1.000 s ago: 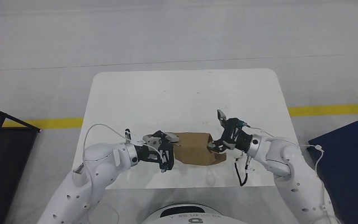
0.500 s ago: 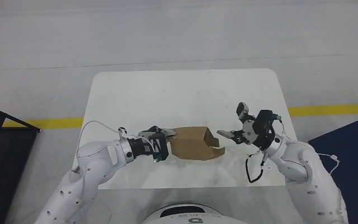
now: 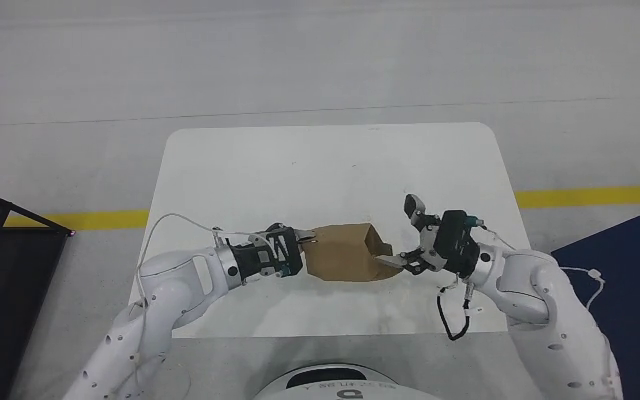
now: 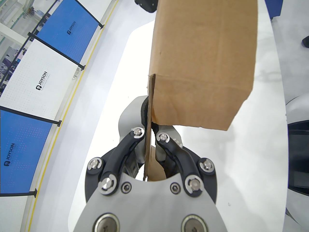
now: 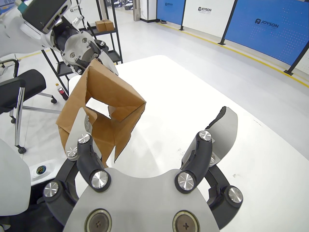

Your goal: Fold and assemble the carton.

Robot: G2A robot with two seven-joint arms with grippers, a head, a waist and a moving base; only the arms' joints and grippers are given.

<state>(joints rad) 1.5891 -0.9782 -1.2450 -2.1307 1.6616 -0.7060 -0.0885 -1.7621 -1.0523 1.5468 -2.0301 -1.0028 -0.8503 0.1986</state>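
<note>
The left gripper (image 4: 150,124) is clenched on one end flap of the carton (image 4: 202,61). It holds the brown sleeve at the near middle of the white table (image 3: 330,170), probably so that the other end is free. There the right gripper (image 5: 154,112) is spread wide. One finger (image 5: 77,129) lies against a loose flap, seemingly to fold it inward.

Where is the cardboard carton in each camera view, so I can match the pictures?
Top view: carton over the table's near half, between left gripper and right gripper.
Left wrist view: carton just ahead of the left gripper, which clamps its flap.
Right wrist view: carton's open end beside one finger of the right gripper.
Shared landmark: the left gripper, clamped on the carton's flap.
</note>
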